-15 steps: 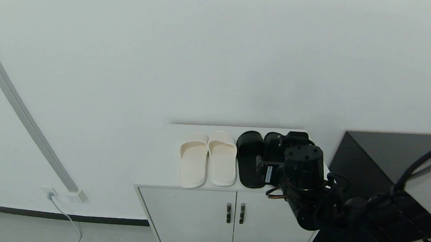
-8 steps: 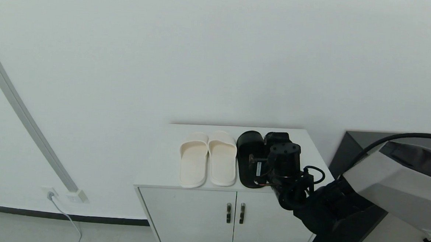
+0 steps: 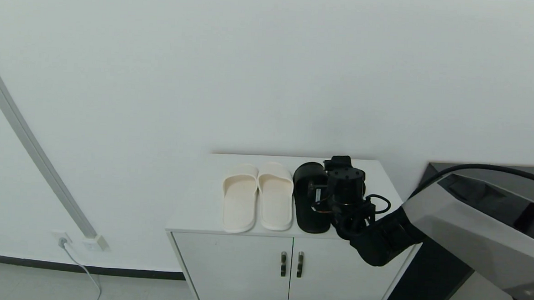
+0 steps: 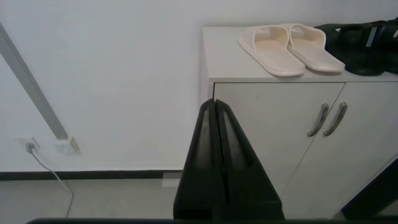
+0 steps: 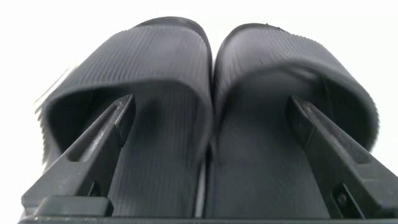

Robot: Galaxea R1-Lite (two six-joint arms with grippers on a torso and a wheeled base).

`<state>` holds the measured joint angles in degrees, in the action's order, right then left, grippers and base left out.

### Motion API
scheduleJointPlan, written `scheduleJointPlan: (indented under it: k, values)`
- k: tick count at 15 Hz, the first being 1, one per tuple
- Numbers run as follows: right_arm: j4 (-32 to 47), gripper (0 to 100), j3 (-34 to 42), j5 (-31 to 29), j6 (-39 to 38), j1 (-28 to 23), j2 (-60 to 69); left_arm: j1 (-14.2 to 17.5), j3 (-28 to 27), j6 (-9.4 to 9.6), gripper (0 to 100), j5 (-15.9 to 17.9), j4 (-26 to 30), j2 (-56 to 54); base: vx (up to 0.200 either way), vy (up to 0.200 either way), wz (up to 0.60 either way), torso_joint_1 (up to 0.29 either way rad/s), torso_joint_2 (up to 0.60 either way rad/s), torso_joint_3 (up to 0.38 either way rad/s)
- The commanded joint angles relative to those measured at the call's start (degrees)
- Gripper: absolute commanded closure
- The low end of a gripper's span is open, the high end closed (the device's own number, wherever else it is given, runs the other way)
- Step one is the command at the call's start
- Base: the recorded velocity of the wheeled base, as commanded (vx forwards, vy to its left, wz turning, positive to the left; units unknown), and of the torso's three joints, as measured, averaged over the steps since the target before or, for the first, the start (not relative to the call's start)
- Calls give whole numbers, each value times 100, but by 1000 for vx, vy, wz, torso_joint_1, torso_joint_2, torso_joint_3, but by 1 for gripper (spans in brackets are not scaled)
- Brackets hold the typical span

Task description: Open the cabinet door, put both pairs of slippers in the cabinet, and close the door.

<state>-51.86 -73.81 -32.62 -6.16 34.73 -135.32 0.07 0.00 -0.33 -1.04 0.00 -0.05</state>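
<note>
Two black slippers (image 5: pixel 186 81) lie side by side on the white cabinet (image 3: pixel 200 210); the left one (image 3: pixel 309 195) shows beside my right arm. My right gripper (image 5: pixel 210 99) is open, one finger (image 5: pixel 102 146) reaching into each slipper's strap opening, so it straddles their touching inner sides. From the head it sits over the right black slipper (image 3: pixel 339 165). A white pair (image 3: pixel 257 196) lies left of the black pair. Both cabinet doors are closed, handles (image 3: pixel 291 263) meeting at the middle. My left gripper (image 4: pixel 215 106) is shut and empty, held low, in front and to the left of the cabinet (image 4: pixel 273 118).
A dark table (image 3: pixel 429 277) stands against the cabinet's right side. On the left wall are a slanted cable duct (image 3: pixel 29 142) and a socket with a cord (image 3: pixel 63 241). Open floor lies in front of the cabinet.
My right arm has stretched forward and leftward over the cabinet top, bringing its gripper onto the black slippers. The slippers and doors have not moved.
</note>
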Motion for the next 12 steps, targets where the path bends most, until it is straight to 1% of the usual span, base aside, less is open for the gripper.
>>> scheduleJointPlan:
  k: [1,5,6,11,12]
  values:
    - [0,0,-248,1,18,-81,-258,1,0,-2,100,-2,0,5,0,0,0,0,0,0]
    - [106,0,-590,28,27,-116,-390,1,0,-2,100,-2,0,5,0,0,0,0,0,0]
    - [141,100,-652,28,27,-116,-408,1,0,-2,100,-2,0,5,0,0,0,0,0,0]
    - [176,100,-713,19,27,-116,-355,1,0,-2,100,-2,0,5,0,0,0,0,0,0]
    - [176,100,-608,-25,62,-107,-188,1,0,7,100,-2,0,5,0,0,0,0,0,0]
